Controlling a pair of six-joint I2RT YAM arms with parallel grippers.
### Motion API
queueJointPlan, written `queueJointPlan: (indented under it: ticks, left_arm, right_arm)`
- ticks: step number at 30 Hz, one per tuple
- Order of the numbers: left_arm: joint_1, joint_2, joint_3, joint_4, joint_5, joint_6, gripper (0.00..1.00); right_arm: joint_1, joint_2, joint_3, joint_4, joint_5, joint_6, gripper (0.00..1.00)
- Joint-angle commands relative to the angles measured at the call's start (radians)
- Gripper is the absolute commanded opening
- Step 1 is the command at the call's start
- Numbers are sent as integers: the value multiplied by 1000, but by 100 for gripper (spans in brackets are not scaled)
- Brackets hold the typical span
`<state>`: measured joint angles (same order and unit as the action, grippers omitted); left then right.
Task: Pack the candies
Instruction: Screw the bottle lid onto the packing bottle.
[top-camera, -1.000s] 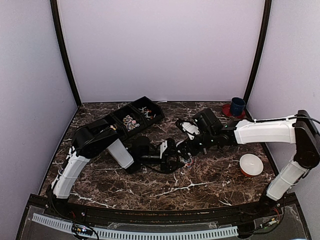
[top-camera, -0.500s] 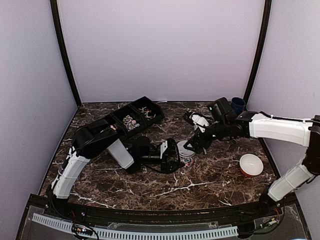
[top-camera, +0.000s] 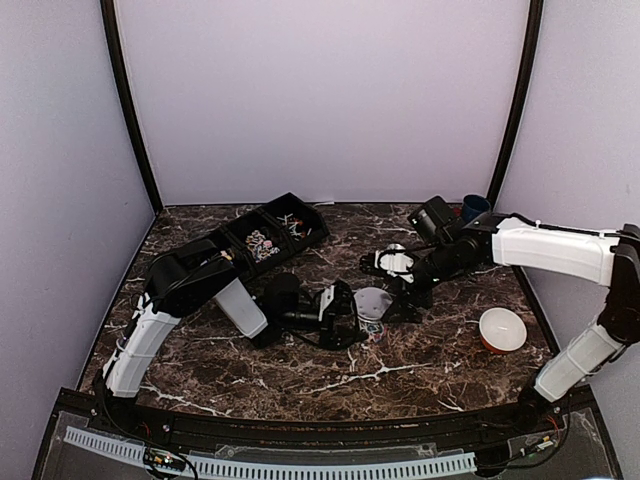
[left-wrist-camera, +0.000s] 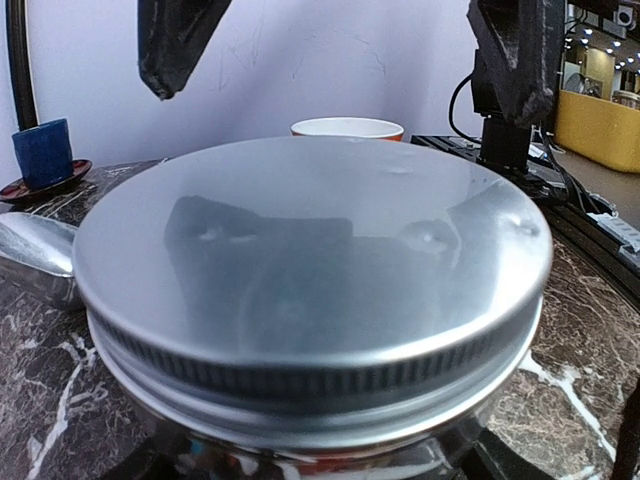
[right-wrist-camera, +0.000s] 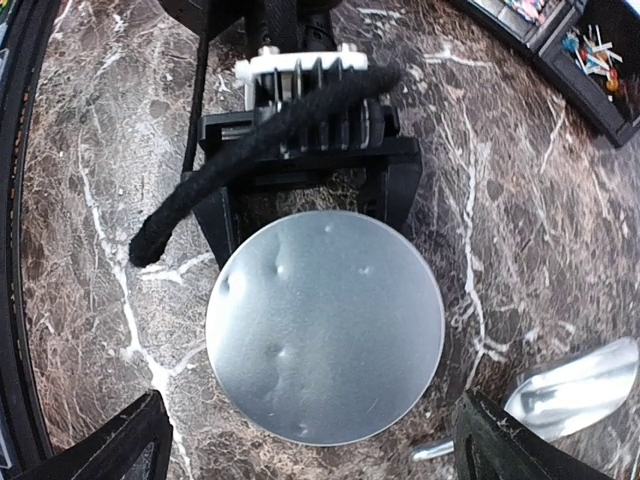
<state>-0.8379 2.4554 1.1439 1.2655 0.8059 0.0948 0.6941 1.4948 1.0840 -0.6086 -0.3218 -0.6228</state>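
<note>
- Left gripper (right-wrist-camera: 308, 218) clamped on the jar (top-camera: 372, 305), a black finger (right-wrist-camera: 215, 225) on each side; silver lid (left-wrist-camera: 310, 250) on, centre of top view.
- Right gripper (right-wrist-camera: 310, 445) jaws wide, holding nothing, above the jar and clear of the lid.
- Scoop (right-wrist-camera: 575, 385) lies on the table (top-camera: 300, 370) just beside the jar, lower right of the right wrist view.
- Candies (top-camera: 265, 243) in the black tray (top-camera: 205, 250), upper left of top view, well apart from the jar.
- White bowl (top-camera: 502, 328) at right; blue cup (top-camera: 475, 209) at far right back.

Right jaws off the lid (right-wrist-camera: 325, 325)
</note>
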Motion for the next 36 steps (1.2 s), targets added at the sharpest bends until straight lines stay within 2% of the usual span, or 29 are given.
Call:
queueJointPlan:
  ticks: [1,18,28,36]
  left_arm:
    - [-17,76,-49,-220,69,-12,73]
    - [-18,78,-47,-227,80,-10,73]
    - [-18,86,-30,-245,74,-10,73]
    - [-18,89,-23,-255,69,-12,73]
  right_arm:
    - [-21,28,61,-62,-65,-133,98]
    - [-46,230,197,-177,-218,-253,98]
    - [-47,228,173,-97,-233,-200,100]
    - [-44,173,109,-4,-230,-164,98]
